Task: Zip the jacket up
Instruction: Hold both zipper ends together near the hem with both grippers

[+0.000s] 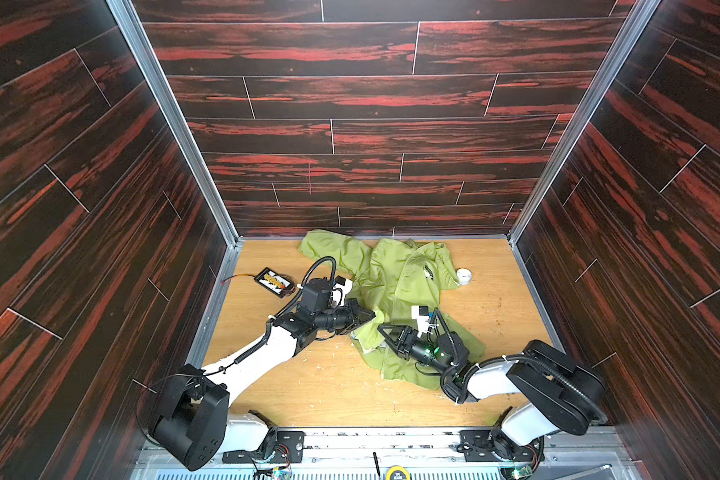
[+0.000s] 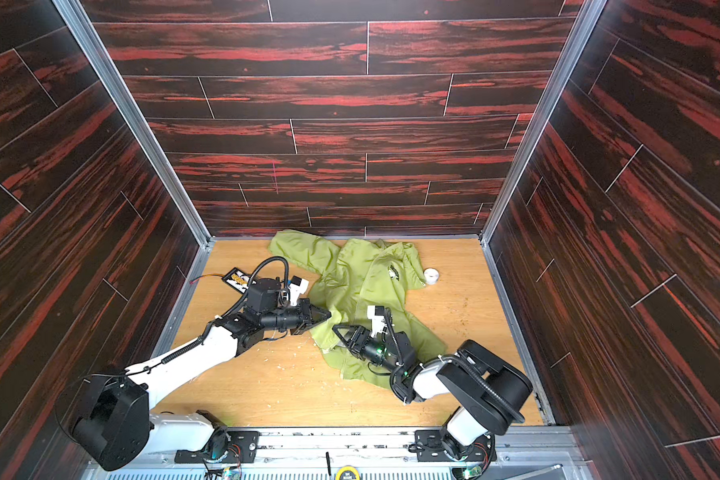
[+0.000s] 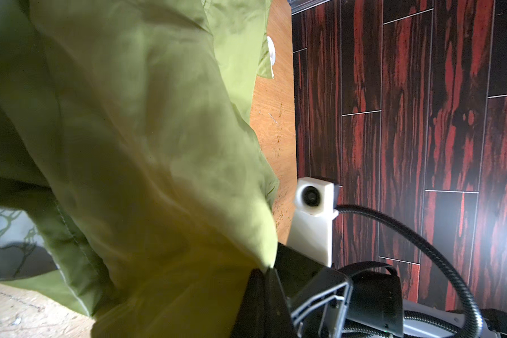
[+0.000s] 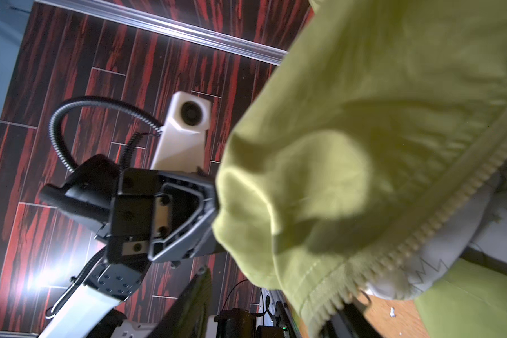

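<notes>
Jacket [image 1: 400, 278] fold is pinched in left pincer [image 1: 371, 316]; right pincer [image 1: 385, 336] is seen half-wide, tips partly hidden by hem.

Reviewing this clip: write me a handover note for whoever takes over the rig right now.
Left gripper: shut on a fold of the thin lime-green jacket near its hem, holding it off the table.
Right gripper: jaws apart around the green zipper edge at the hem, not clamped.
The jacket lies crumpled on the light wooden table, upper part toward the back wall.
Done: one side of the hem gripped.
Left: the zipper is unjoined at the hem, white lining showing. Grip the other side, engage it and pull it up.
</notes>
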Available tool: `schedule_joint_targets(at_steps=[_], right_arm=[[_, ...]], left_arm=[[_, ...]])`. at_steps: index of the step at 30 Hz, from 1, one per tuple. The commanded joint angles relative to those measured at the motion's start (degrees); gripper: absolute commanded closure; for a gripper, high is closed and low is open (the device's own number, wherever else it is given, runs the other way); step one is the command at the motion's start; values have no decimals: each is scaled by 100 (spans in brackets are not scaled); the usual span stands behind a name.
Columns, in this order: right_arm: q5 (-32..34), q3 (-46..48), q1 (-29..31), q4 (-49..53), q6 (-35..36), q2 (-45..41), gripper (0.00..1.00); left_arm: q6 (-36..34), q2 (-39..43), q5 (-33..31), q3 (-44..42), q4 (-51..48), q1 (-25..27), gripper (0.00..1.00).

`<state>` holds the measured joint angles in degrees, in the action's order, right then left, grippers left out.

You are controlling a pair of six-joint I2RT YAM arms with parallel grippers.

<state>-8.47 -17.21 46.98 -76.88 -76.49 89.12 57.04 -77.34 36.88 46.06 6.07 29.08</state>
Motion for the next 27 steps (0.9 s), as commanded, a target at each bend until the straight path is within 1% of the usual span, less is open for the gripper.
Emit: schedule_joint_targets(at_steps=[1, 6, 13, 16, 17, 19, 22, 27], right_arm=[[-62, 19, 55, -126, 184, -269, 46], [-225, -184, 115, 246, 333, -316, 52], [-108, -120, 152, 708, 410, -264, 59], [-85, -134, 149, 861, 449, -208, 61], [-102, -163, 153, 860, 464, -157, 60], [-129, -210, 153, 818, 472, -44, 52], [-128, -255, 153, 673, 438, 173, 45], [-221, -365, 170, 246, 321, 651, 44]], left_arm=[[32, -33, -14, -44, 198, -25, 100], [58, -57, -32, -71, 254, -25, 100], [67, 50, -46, -95, 272, -25, 100], [71, 90, -52, -138, 272, -25, 100], [77, 96, -50, -141, 281, -25, 100], [104, 96, -24, -150, 307, -30, 100], [136, 123, 5, -128, 343, -26, 100], [142, 156, 31, -93, 331, -25, 100]])
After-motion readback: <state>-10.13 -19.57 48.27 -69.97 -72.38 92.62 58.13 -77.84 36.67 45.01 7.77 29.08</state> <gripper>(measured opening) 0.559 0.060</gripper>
